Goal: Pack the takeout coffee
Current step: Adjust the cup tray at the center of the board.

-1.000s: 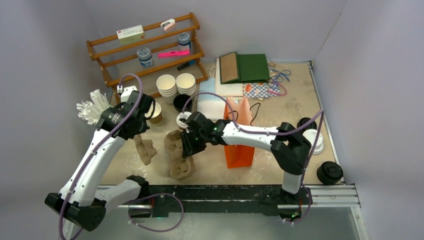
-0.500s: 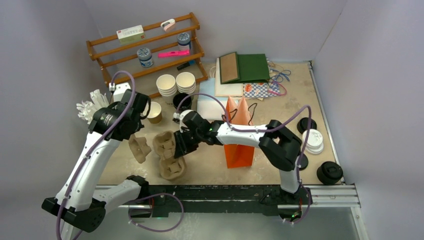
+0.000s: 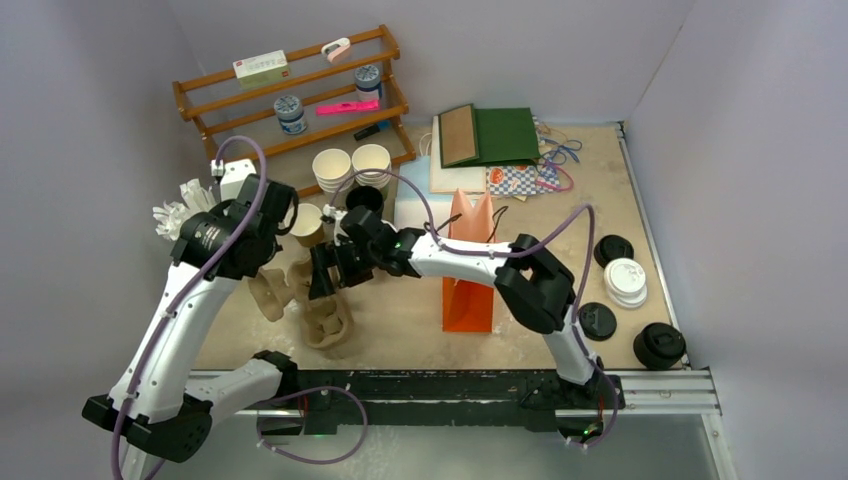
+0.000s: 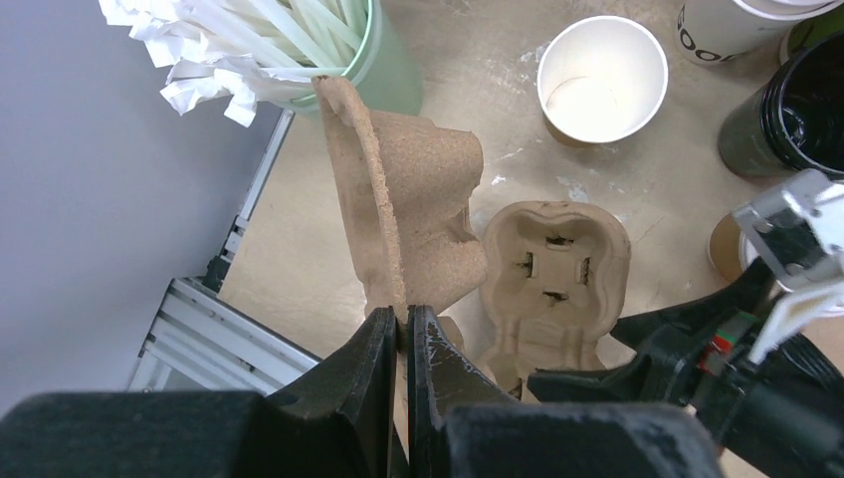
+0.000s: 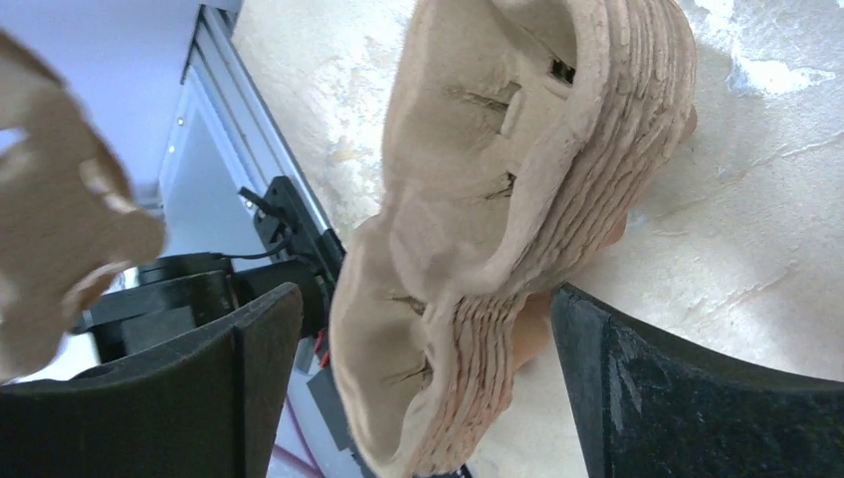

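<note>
A: What has the left claw [image 4: 403, 319] got?
B: It is pinched tight on the rim of a single pulp carrier [image 4: 418, 199], which stands on edge straight out from the claw.
A: And the right claw [image 5: 426, 292]?
B: Spread wide, with one black finger [image 5: 249, 388] on each side of the carrier stack [image 5: 518, 179], which lies on the table [image 5: 756, 199] between them. A gap shows at one finger; the other is just beside the stack, and whether it touches I cannot tell. It grips nothing.
A: How do the two claws stand?
B: Near each other, the right claw just right of the left one, the held carrier beside the stack.
A: Where is the coffee?
B: One kraft cup [image 3: 308, 222] stands upright, lidless and empty, just beyond the left claw on its far side. The white lids [image 3: 626, 280] are stacked well off to the right of the right claw — past the orange bag [image 3: 468, 305]. The black cup [image 3: 363, 198] and the white stacked cups [image 3: 332, 165] stand behind the right claw.
</note>
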### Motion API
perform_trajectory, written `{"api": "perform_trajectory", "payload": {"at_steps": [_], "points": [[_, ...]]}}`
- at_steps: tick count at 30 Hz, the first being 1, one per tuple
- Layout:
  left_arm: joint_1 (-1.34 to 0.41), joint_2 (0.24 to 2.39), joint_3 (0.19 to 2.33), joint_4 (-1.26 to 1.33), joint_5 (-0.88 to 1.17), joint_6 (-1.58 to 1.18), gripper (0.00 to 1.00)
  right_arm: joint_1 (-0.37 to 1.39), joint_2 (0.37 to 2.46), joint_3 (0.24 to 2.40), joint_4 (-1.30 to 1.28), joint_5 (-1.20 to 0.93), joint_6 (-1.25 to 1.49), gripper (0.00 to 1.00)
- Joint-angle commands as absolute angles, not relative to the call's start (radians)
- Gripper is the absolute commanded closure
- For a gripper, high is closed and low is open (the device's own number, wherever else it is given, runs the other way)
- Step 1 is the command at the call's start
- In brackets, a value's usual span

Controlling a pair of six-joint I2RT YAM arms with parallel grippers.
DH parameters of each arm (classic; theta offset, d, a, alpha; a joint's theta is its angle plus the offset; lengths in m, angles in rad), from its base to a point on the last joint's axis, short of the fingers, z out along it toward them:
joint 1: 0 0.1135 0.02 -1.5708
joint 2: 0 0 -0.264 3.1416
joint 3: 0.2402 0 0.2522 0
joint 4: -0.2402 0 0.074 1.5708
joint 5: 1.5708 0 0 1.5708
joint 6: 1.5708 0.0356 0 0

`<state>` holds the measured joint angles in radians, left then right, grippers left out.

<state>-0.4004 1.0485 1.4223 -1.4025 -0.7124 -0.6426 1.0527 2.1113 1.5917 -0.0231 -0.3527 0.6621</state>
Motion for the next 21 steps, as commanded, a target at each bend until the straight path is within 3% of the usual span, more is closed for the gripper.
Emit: {"api": "perform_trajectory", "payload": {"at_steps": [1, 8, 21], "points": [[-0.396, 1.062, 1.448, -1.38, -0.704, -0.611, 1.0, 1.049, 1.979, 1.604, -0.062, -0.33, 0.646, 0.03], [-0.396, 1.074, 1.444, -1.354, -0.637, -0.599, 1.0, 1.045, 1.859, 1.623, -0.17, -0.289, 0.578, 0.01], [-0.4, 1.079, 1.406, -1.246, -0.25, -0.616, 1.0, 0.918, 1.656, 1.775, -0.238, -0.285, 0.518, 0.02]]}}
